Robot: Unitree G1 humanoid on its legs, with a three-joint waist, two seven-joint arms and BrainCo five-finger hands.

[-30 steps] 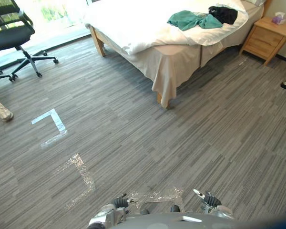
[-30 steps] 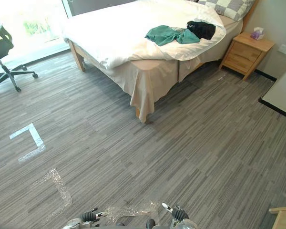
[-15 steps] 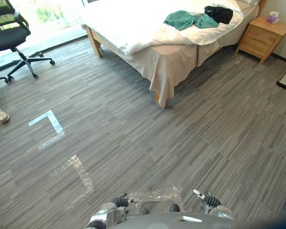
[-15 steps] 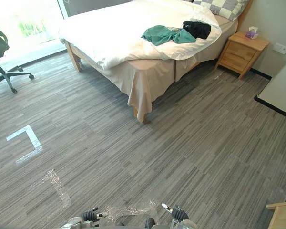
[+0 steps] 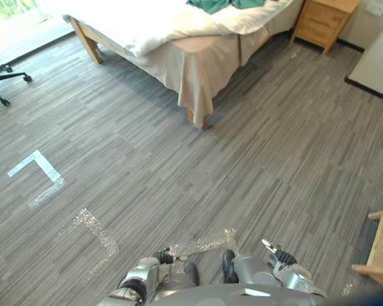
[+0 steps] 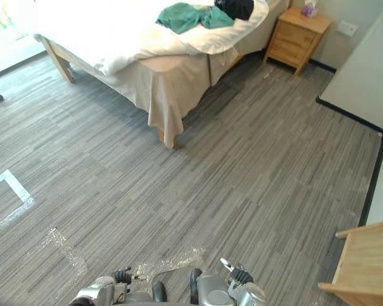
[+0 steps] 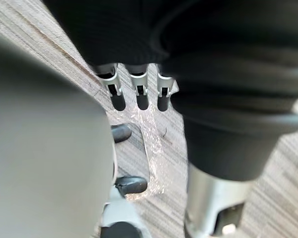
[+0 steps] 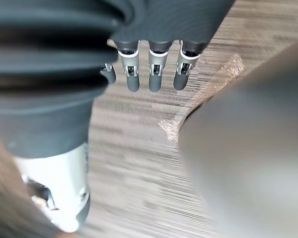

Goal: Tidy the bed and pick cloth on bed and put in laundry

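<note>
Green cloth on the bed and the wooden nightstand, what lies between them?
A black cloth, right beside the green cloth and before the nightstand; the right eye view shows it.

Crumpled green cloth [image 6: 184, 16] and black cloth [image 6: 235, 7] side by side on the bed [image 6: 169, 89], atop its rumpled white duvet [image 6: 108, 35].

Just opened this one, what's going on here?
Nothing is being handled yet. The robot stands some way from the bed, facing it. A green cloth and a black cloth lie on the white duvet at the end nearest the nightstand. The left robot hand and the right robot hand hang down with fingers straight, holding nothing.
</note>
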